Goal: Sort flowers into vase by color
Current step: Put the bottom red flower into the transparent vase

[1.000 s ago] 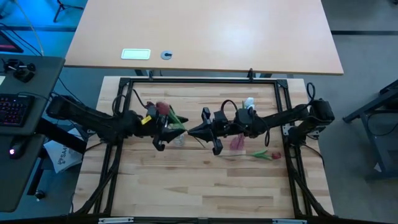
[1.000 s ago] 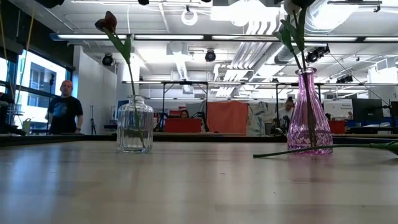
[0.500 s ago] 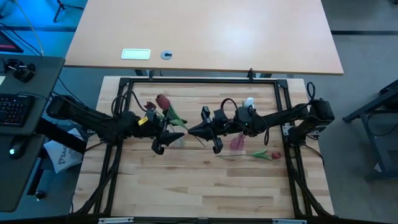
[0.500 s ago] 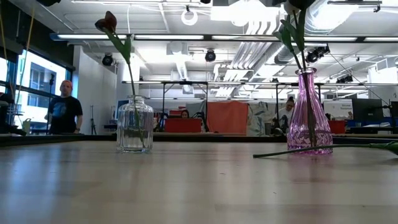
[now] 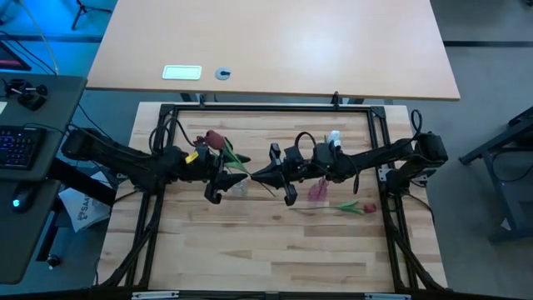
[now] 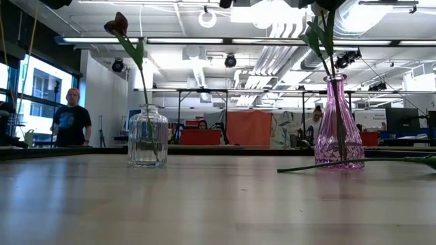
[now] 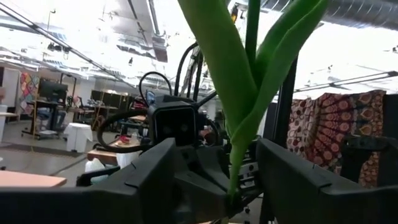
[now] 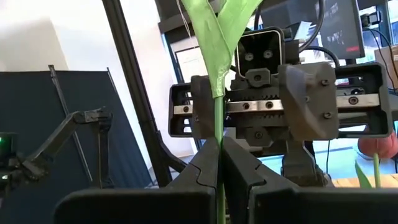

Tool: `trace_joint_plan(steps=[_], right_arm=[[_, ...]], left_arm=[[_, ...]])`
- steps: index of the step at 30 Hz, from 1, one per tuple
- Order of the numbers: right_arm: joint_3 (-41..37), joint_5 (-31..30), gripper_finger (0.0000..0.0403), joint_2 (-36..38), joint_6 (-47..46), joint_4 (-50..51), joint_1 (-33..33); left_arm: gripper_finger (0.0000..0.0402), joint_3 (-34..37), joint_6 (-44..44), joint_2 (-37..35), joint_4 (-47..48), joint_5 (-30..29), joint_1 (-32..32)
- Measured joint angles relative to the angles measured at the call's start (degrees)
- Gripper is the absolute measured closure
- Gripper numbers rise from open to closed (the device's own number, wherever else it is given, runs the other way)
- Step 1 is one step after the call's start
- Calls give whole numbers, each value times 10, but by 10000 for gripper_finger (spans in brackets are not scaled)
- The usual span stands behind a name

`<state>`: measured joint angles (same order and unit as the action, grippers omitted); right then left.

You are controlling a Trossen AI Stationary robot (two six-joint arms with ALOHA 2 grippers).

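Dark red tulip (image 6: 117, 24) on a green stem in the clear vase (image 6: 147, 137); pink vase (image 6: 339, 129) (translucent, ribbed neck); pale wood-plank desk (image 5: 250, 242); black arms.

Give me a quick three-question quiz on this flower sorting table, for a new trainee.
1. True or false: the clear vase holds a red flower.
2. The loose flower lying on the table by the pink vase is: A white, B red, C yellow.
3. Fill in: the right pincer is shut on a green ___.
Key: 1 true; 2 B; 3 stem.
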<state>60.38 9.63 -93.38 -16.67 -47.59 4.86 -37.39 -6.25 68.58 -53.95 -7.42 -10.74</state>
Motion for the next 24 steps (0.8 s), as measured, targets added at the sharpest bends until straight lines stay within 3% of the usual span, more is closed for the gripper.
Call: trace_joint_plan(steps=[5, 13, 19, 24], right_arm=[[0, 0, 402, 0, 0, 0, 0], [0, 0, 402, 0, -15, 2, 0], [0, -6, 385, 0, -73, 2, -3], [0, -8, 308, 5, -101, 7, -3]], left_arm=[[246, 0, 16, 0, 0, 0, 0], [387, 0, 24, 0, 0, 2, 8], [397, 0, 5, -1, 1, 4, 27], [399, 0, 4, -32, 55, 0, 33]])
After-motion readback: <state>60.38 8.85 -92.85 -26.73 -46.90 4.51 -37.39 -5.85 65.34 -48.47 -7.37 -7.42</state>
